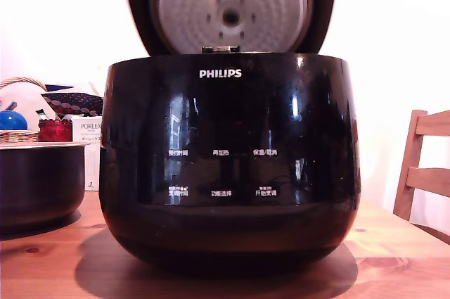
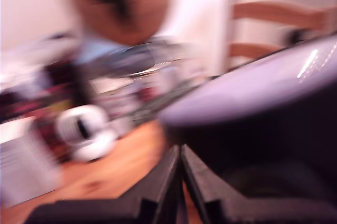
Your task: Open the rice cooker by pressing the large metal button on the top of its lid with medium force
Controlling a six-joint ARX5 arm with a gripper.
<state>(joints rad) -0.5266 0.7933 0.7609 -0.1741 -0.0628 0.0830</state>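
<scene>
The cooker (image 1: pixel 229 165) stands upright on the wooden bench (image 1: pixel 394 257), filling the middle of the exterior view. It is a large, glossy black, rounded pot shape, wider at the waist and tucked in at the base, with a white "PHILIPS" logo high on its front and two rows of small white Chinese labels below. Room reflections run down its shiny wall. The lid (image 1: pixel 320 3) is open, swung up and back behind the body, standing nearly upright so its inner face looks forward. That face carries a round silvery-white dimpled plate (image 1: pixel 230 5) with a small dark hub in the centre. In the wrist view everything is blurred; a dark, glossy curved surface (image 2: pixel 274 97) shows there.
</scene>
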